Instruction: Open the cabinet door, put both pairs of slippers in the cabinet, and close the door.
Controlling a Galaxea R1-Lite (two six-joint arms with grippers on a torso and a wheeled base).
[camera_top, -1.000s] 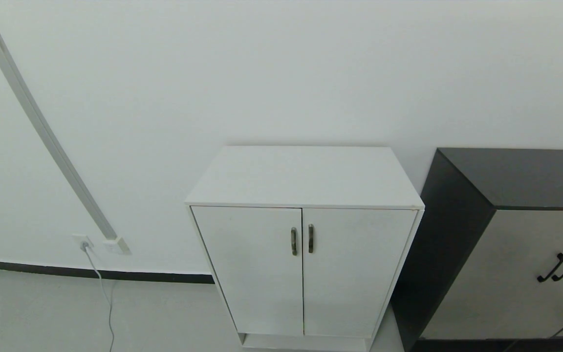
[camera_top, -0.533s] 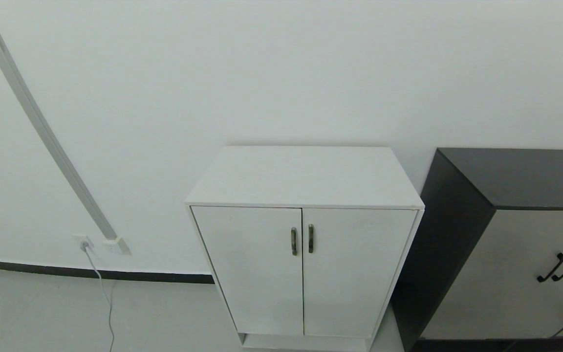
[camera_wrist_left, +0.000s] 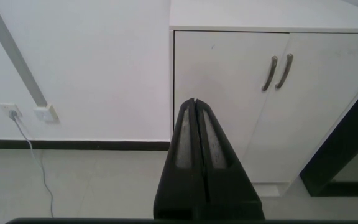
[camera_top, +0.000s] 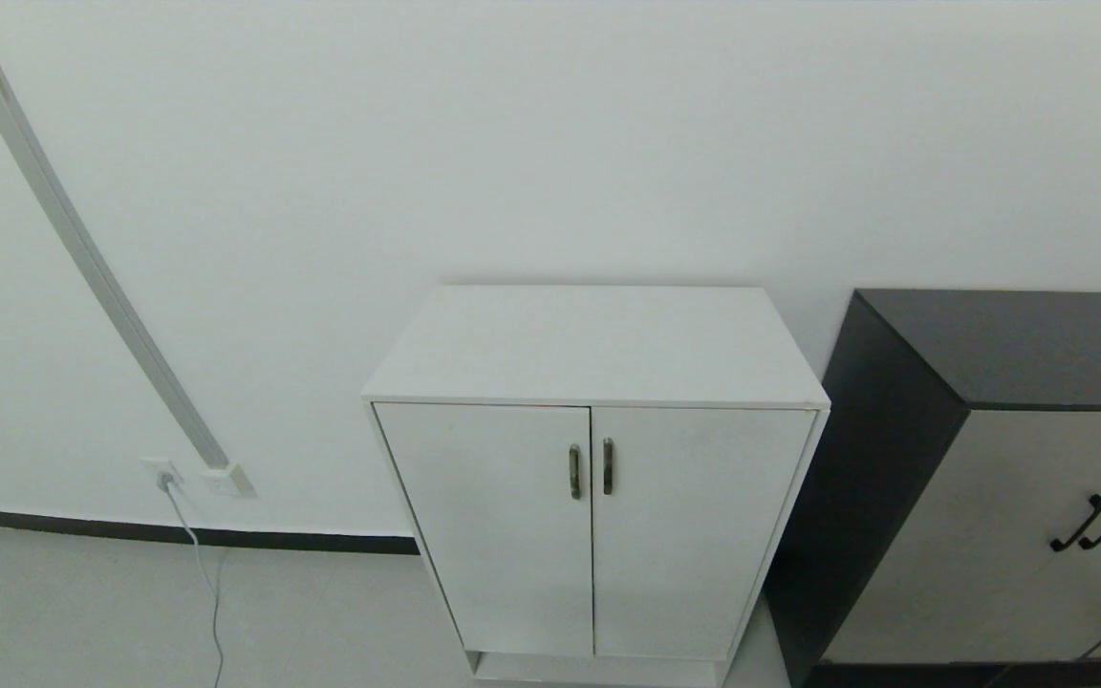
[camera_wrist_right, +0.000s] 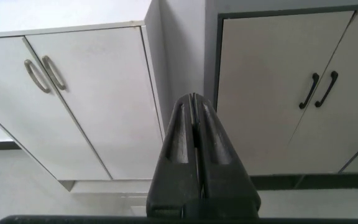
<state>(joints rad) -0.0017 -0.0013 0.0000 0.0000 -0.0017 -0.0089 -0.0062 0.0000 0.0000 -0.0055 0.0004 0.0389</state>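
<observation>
A white two-door cabinet (camera_top: 594, 459) stands against the wall with both doors closed. Two dark vertical handles (camera_top: 590, 468) sit side by side at the middle seam. The same cabinet (camera_wrist_left: 260, 93) faces my left gripper (camera_wrist_left: 194, 102), which is shut with nothing held and sits some way back from the left door. My right gripper (camera_wrist_right: 192, 98) is also shut and empty, back from the gap between the white cabinet (camera_wrist_right: 73, 93) and the dark one.
A black cabinet with grey doors and black handles (camera_top: 990, 478) stands close to the right of the white one. A wall socket with a white cable (camera_top: 168, 478) and a slanted cable duct (camera_top: 82, 248) are on the left wall. Grey floor lies in front.
</observation>
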